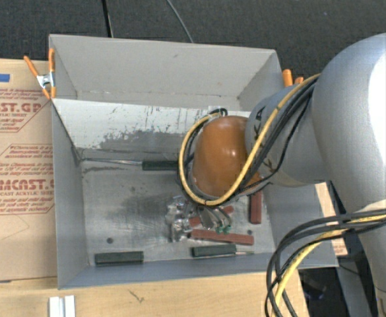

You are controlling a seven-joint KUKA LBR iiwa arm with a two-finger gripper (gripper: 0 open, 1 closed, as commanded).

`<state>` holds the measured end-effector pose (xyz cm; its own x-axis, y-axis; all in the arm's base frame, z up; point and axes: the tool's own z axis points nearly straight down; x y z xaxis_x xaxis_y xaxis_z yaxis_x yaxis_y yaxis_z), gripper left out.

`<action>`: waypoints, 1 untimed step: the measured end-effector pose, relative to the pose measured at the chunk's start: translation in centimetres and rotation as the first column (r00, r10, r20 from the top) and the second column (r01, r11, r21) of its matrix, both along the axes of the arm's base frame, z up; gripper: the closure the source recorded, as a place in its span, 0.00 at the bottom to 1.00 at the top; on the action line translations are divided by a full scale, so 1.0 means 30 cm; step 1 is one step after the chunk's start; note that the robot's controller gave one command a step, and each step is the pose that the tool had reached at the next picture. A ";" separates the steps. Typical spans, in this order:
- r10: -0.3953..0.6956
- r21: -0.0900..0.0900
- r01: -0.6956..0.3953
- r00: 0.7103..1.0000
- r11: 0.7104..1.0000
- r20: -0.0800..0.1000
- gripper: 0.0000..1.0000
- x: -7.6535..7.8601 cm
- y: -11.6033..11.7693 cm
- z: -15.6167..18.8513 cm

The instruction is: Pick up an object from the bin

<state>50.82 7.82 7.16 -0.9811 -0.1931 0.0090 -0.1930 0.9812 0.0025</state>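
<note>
Bin (67, 177): grey metal with a scuffed floor. I am looking down into it from above.
Left bar (118, 258): dark and flat, lying along the front wall at the left, well apart from the gripper.
Back bar (160, 166): dark, lying along the foot of the back wall, left of the cover.
Gripper (178, 221): low over the floor, right of centre and toward the front. From here I cannot tell whether it is spread, pressed together or pinching anything.
Cover (220, 154): orange and rounded, on the wrist just above the gripper, with yellow-and-black cables (187, 167) looped round it.
Brown bar (222, 237): the thing nearest the gripper, just to its right, lying slightly slanted. I cannot tell if they touch.
Front bar (212, 251): dark, just in front of the brown bar and almost parallel to it.
Small bits (223, 225): green and red, heaped just behind the brown bar; too small to name.
Red bar (255, 207): near the right wall, pointing front to back.
</note>
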 end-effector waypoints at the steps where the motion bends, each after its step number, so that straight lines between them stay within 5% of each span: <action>1: -0.078 0.000 0.078 0.997 0.997 0.010 0.00 -0.034 -0.062 0.203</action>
